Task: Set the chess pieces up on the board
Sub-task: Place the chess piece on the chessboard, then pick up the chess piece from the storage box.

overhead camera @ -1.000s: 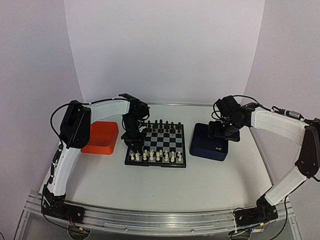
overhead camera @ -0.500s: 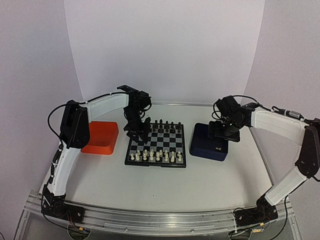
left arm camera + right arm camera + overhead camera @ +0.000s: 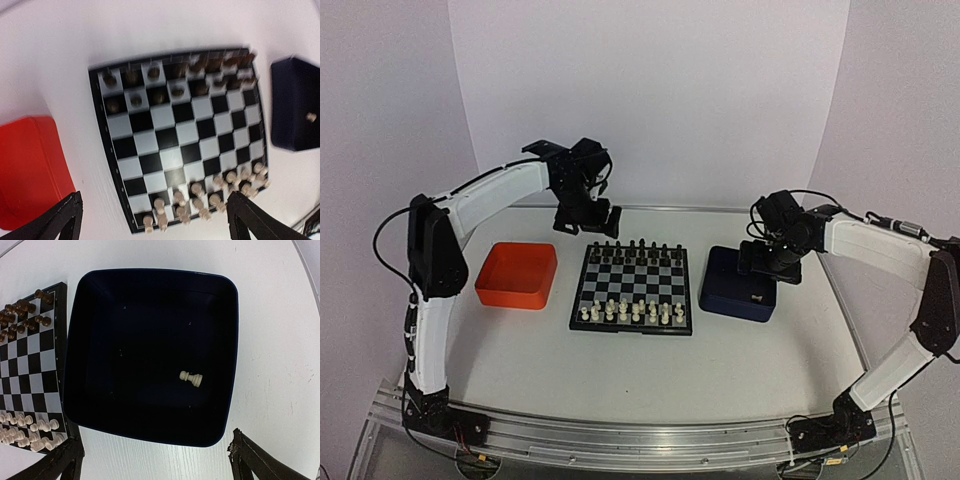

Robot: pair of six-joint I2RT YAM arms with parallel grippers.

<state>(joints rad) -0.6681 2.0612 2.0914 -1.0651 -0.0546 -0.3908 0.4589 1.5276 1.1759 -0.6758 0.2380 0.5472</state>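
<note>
Top view: the board (image 3: 633,290) sits mid-table (image 3: 620,380), w/ the orange tray (image 3: 518,275) on its left and the blue tray (image 3: 740,297) on its right. Cream chess pieces (image 3: 632,311) stand along the two near rows and black pieces (image 3: 638,248) along the far rows; they're too small for us to count. The left claw (image 3: 590,222) hangs high over the board's far-left corner, touching nothing. The right claw (image 3: 767,265) hovers well above the blue tray.

Left wrist view: we see its fingers spread wide at the bottom corners, nothing btw. them. The whole board lies below. A lone cream piece (image 3: 311,117) shows in the blue tray at the right edge.

Right wrist view: this claw is wide too, and empty. The lone cream piece lies on its side on the tray floor, right of the tray's centre. It is a bit far of the fingertips and slightly right of midway btw. them. Its long axis runs approx. left-right, the same way the claw opens.

We judge the right arm much the nearer for this last piece. As it stands, closing would pinch the piece end to end. A wrist turn to grip across its narrow body looks safer to us.
</note>
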